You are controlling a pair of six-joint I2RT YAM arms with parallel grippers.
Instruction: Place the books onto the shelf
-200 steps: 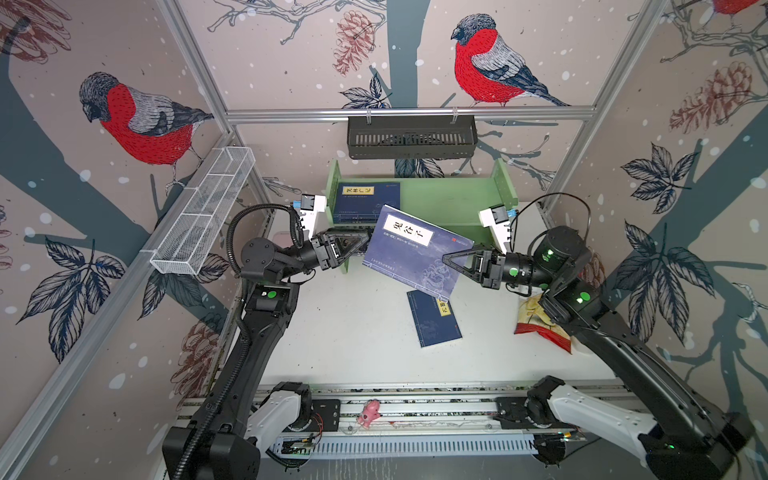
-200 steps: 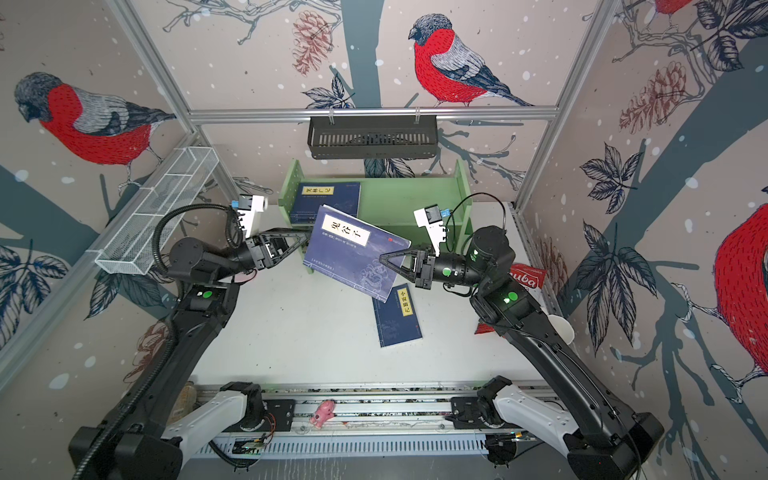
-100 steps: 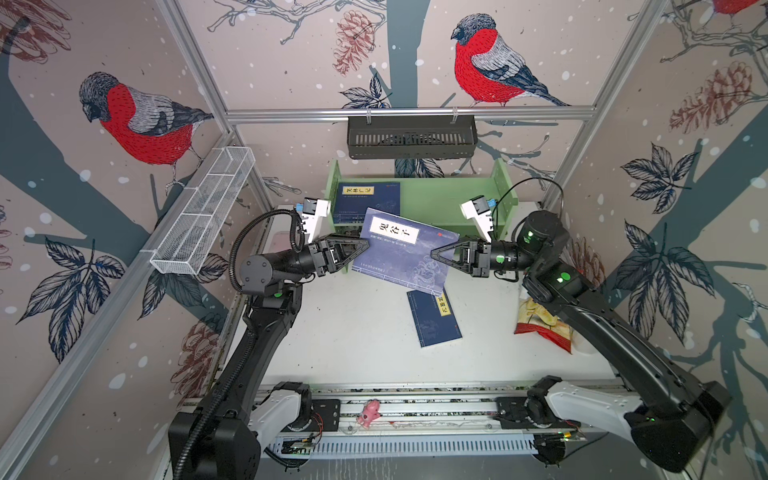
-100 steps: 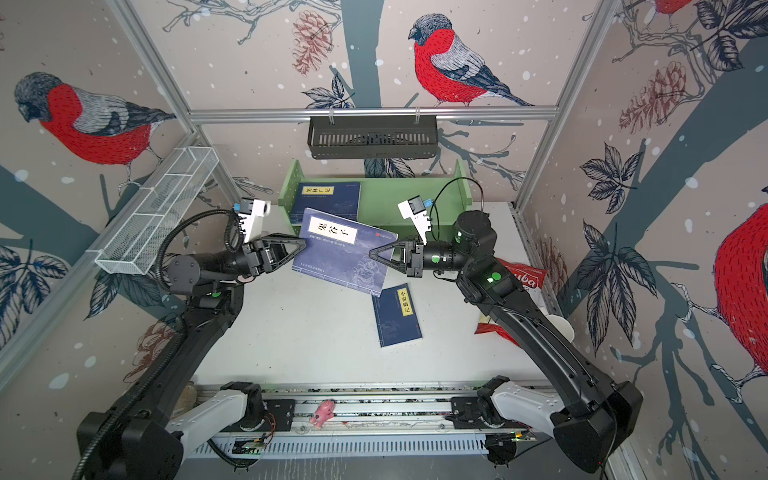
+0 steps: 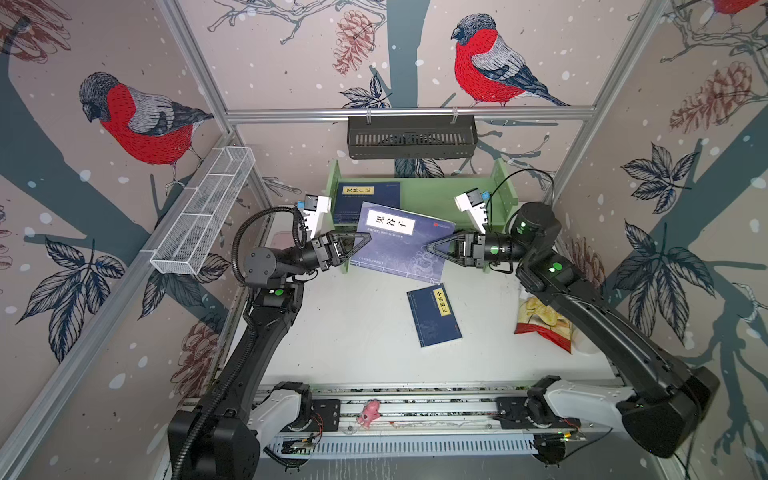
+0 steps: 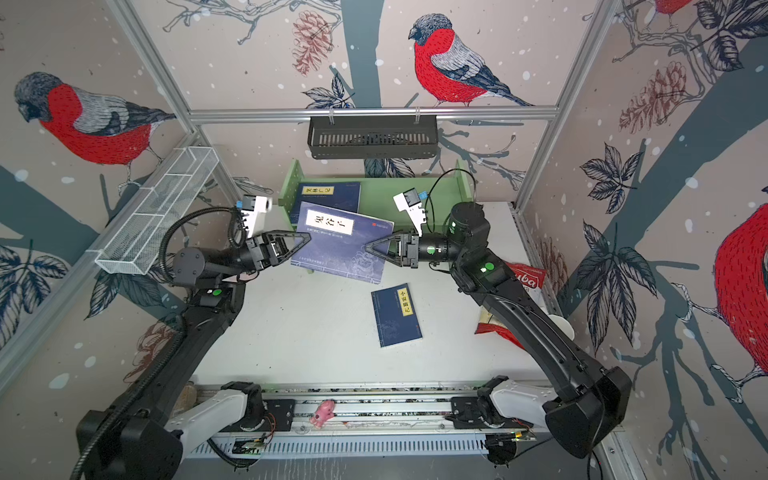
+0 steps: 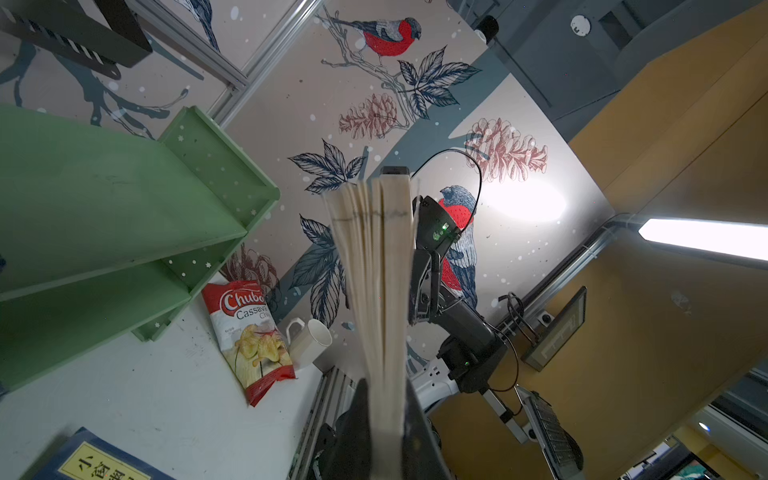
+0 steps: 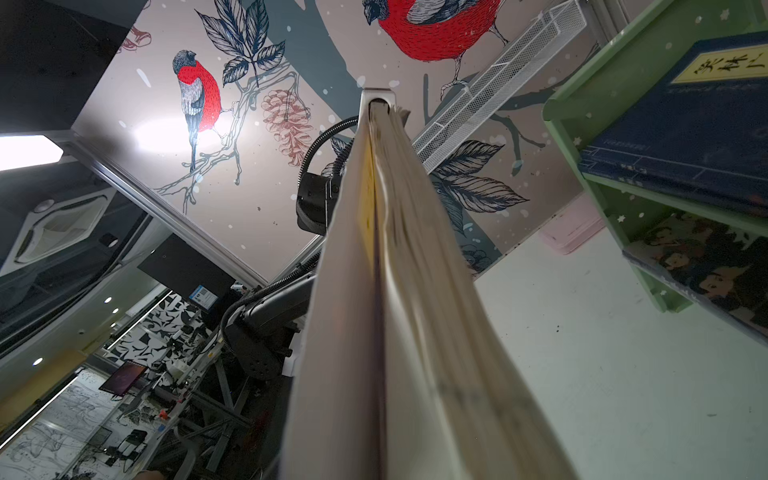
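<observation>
Just closed: left gripper [image 5: 367, 238] clamps big navy book [image 5: 401, 246] by its left edge | right gripper [image 5: 429, 248] at right edge, grip unclear | handover likely, then shelf [image 5: 444, 195].

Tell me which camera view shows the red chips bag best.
The left wrist view: the chips bag lies unblocked, label readable. In both top views the right arm hides part. The right wrist view misses it.
</observation>
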